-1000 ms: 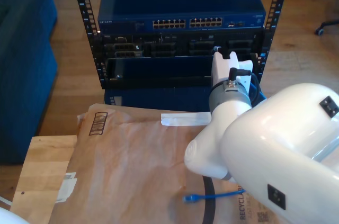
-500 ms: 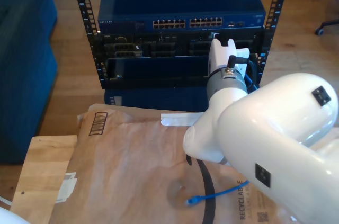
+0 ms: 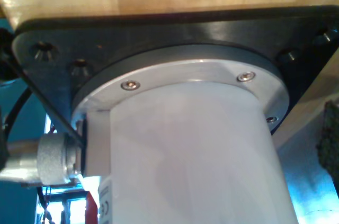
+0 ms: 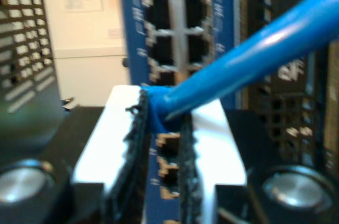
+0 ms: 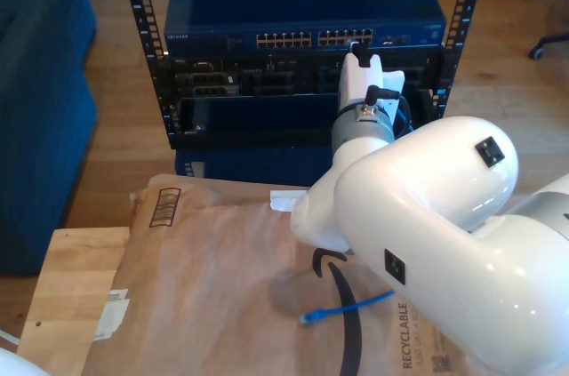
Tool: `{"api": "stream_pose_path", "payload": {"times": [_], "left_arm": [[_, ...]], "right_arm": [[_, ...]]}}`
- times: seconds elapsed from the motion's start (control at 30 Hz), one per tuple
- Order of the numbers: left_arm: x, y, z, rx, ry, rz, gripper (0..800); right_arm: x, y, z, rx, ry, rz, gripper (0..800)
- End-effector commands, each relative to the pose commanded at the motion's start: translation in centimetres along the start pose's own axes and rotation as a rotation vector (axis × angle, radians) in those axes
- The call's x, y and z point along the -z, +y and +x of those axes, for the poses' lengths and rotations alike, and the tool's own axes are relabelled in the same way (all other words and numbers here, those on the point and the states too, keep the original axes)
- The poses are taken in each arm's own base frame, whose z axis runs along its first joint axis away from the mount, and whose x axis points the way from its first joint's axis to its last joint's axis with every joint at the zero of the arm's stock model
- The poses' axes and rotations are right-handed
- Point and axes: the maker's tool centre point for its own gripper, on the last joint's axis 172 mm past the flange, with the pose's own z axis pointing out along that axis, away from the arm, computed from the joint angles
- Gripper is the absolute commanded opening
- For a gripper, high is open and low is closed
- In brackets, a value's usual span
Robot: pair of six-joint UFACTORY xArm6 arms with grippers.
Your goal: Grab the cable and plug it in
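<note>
Cable (image 4: 254,49) pinched in my second gripper (image 4: 161,128), facing switch ports (image 4: 175,28)

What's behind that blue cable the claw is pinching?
Behind the cable held by my second gripper is a blue switch with rows of ports; the cable and fingers cover some ports.

One blue cable (image 5: 347,307) shows in the exterior view, with one free plug (image 5: 308,316) lying on the paper. One brown paper mailer (image 5: 213,278) covers one wooden table (image 5: 62,296). One rack (image 5: 302,47) stands behind, with two upright perforated rails. It carries one blue switch (image 5: 302,3), whose front has two blocks of ports, each block two rows high; the ports are too small to count. One white arm (image 5: 427,216) fills the exterior view's right. One gripper, my second gripper (image 4: 165,134), has two white fingers (image 4: 106,144), with one cable between them.
</note>
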Motion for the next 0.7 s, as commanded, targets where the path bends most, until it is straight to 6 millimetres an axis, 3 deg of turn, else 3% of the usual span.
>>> {"api": "stream_pose_path", "payload": {"times": [0.27, 0.7], "left_arm": [[0.0, 0.0, 0.0, 0.000, 0.000, 0.000, 800], [0.0, 0.0, 0.0, 0.000, 0.000, 0.000, 800]], "right_arm": [[1.1, 0.4, 0.6, 0.018, 0.011, 0.007, 0], [-0.5, 0.3, 0.3, 0.004, 0.027, 0.038, 0]]}}
